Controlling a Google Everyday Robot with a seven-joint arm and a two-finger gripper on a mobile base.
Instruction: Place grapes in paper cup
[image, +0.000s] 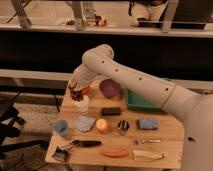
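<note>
The white paper cup (82, 105) stands upright at the back left of the wooden table (165, 135). My gripper (76, 91) hangs directly above the cup's left rim, reached in from the right by the white arm. It is shut on the dark red-purple grapes (75, 95), which hang just over the cup's mouth and touch or nearly touch its rim. The gripper hides part of the bunch.
A purple bowl (109, 87) and a green tray (142, 102) stand at the back. A black block (111, 111), a light blue cup (61, 127), a blue cloth (84, 123), an orange fruit (102, 125), a metal cup (123, 126) and a blue sponge (147, 123) sit mid-table. A brush (75, 145) and a red vegetable (115, 152) lie in front.
</note>
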